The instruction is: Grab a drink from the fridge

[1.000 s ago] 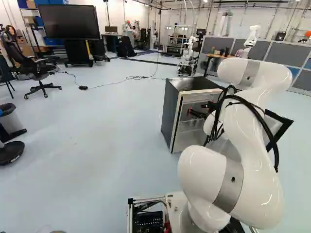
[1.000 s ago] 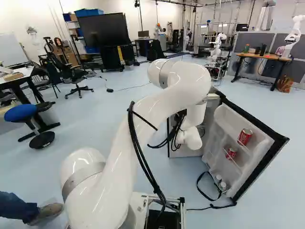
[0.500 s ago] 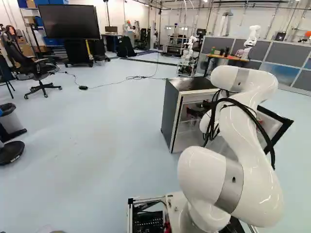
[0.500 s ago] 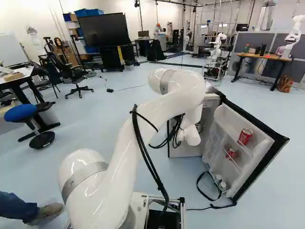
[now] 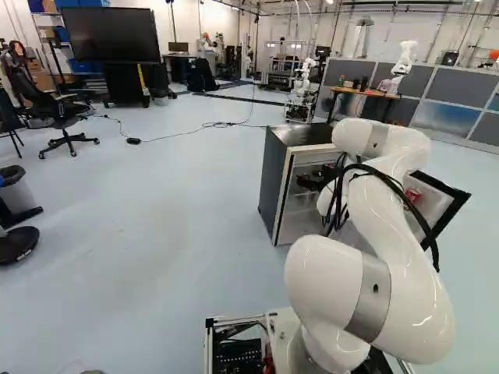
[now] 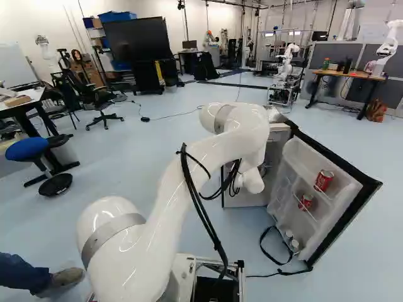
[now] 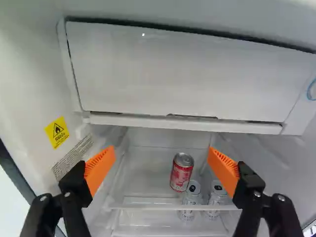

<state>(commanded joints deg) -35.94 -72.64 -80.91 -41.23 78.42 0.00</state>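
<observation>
My gripper (image 5: 313,179) is at the front opening of the dark fridge (image 5: 273,175), whose door (image 6: 340,229) stands wide open. In the wrist view the gripper (image 7: 162,152) is open, its orange pads far apart and nothing between them. Ahead of it, inside the fridge, a red can (image 7: 181,174) stands upright on a clear shelf (image 7: 153,201), somewhat nearer the finger on the silver cans' side. Two silver cans (image 7: 191,198) seem to stand lower, under that shelf. In the door racks are red cans (image 6: 323,180) and, lower, pale-topped containers (image 6: 294,244).
A white freezer flap (image 7: 182,74) spans the fridge interior above the shelf. The fridge side wall (image 7: 34,98) bears a yellow warning label. A black strap (image 6: 269,248) hangs by the door's foot. Another robot (image 6: 288,63) stands beyond the fridge.
My arm's upper part has come down and shifted left in the left base view, baring a red can in the door. The gripper has lowered slightly at the fridge opening. The base has not moved.
</observation>
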